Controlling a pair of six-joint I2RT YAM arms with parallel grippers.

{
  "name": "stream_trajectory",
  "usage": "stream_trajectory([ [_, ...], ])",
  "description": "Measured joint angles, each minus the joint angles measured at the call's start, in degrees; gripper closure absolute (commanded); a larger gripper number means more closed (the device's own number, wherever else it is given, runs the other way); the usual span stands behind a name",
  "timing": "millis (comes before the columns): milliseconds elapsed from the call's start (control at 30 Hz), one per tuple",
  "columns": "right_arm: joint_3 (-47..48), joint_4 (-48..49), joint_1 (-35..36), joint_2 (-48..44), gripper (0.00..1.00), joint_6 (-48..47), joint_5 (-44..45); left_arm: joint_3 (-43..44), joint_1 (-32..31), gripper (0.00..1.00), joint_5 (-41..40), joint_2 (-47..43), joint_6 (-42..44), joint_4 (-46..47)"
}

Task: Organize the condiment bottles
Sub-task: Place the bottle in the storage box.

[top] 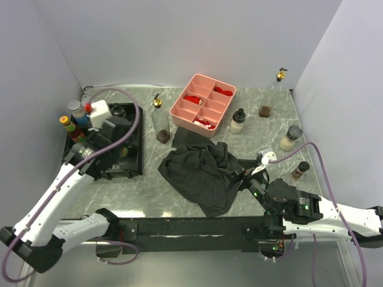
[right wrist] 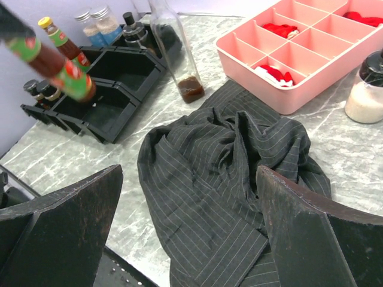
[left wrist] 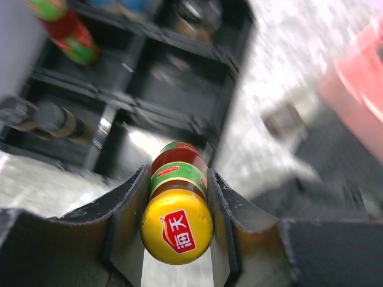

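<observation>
Left gripper (left wrist: 178,194) jaws clamped; right gripper (right wrist: 188,174) jaws wide apart

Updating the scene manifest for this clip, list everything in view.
black divided tray: one, black, table's left side.
bottles in tray: several, grey, black, yellow caps, in its compartments; exact count unclear.
held bottle: one, yellow cap, red-green label, in left gripper over the black tray.
pink tray: one, pink, back centre, red pieces inside.
loose bottles: five, clear or brown, gold, black, grey caps; one left of pink tray, four right of it.
cloth: one, black pinstriped, crumpled, front centre.
table: one, grey marble.
left gripper: one, black, shut on held bottle.
right gripper: one, black, open, by the cloth's right edge.
</observation>
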Motion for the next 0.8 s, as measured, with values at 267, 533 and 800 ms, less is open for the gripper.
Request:
stream_trajectory([
  [267, 0.00, 0.07, 0.00, 0.85, 0.00, 0.00, -1.60, 0.00, 25.46, 0.99, 9.51, 4.02, 12.85, 13.68],
  [533, 0.00, 0.94, 0.00, 1.55, 0.00, -0.07, -3.58, -0.04, 40.50, 0.99, 17.79, 13.42, 16.92, 23.17],
  [800, 0.00, 3.34, 0.00, 2.14, 0.00, -0.96, -4.72, -1.07, 44.44, 0.99, 19.80, 13.99, 18.78, 30.16],
])
